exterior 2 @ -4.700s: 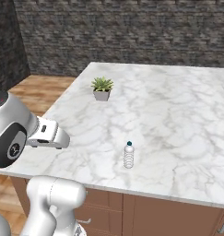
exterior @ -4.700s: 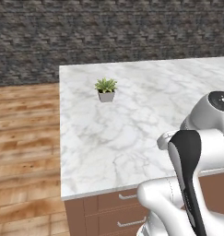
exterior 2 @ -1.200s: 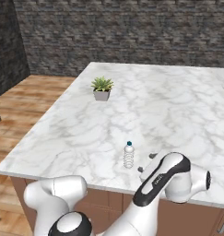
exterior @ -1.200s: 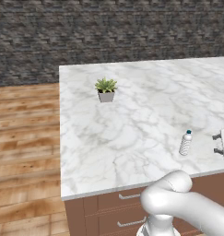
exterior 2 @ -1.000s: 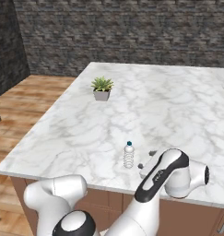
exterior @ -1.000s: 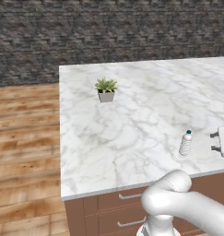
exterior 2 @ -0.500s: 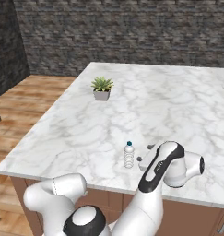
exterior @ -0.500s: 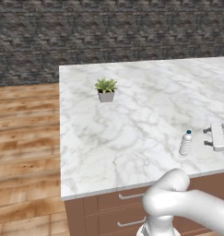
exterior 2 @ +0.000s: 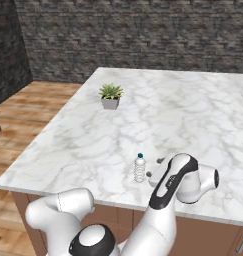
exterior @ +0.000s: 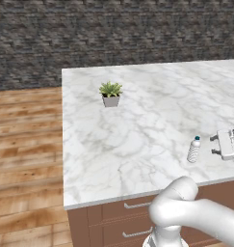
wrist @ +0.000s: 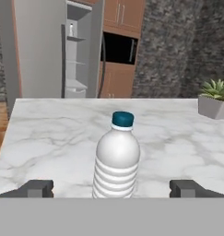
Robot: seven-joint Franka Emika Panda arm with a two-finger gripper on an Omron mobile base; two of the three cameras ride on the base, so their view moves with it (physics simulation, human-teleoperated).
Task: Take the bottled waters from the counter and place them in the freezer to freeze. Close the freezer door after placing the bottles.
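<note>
From the left base view, a water bottle (exterior: pixel 194 149) is standing straight up on the white marble counter (exterior: pixel 137 130), close to the front edge on the right side. The gripper (exterior: pixel 215 145) is sitting just beside the bottle, on its right, low over the counter. Its two small dark fingers (exterior: pixel 214 138) are pointing at the bottle and are not touching it. A small potted plant (exterior: pixel 110 93) is standing far back on the counter, well apart from the bottle. Brown drawers (exterior: pixel 123 222) with silver handles are showing under the counter.

From the right base view, the bottle (exterior 2: pixel 139 168) is standing near the front edge of the counter (exterior 2: pixel 158 120). The white arm (exterior 2: pixel 175 185) is bending around low beside it, on its right. The gripper's tips are hard to make out here. The plant (exterior 2: pixel 111 96) is sitting farther back and to the left.

From the hand view, the bottle (wrist: pixel 117 158) with its dark teal cap is standing right in the middle, upright on the counter (wrist: pixel 53 138). The gripper (wrist: pixel 112 188) is wide open, with one dark fingertip (wrist: pixel 36 188) on each side of the bottle and gaps showing between them and the bottle. Beyond the counter, the grey freezer (wrist: pixel 58 48) is standing with its door (wrist: pixel 37 50) open and pale shelves inside. The plant (wrist: pixel 215 98) is sitting at the right edge.
</note>
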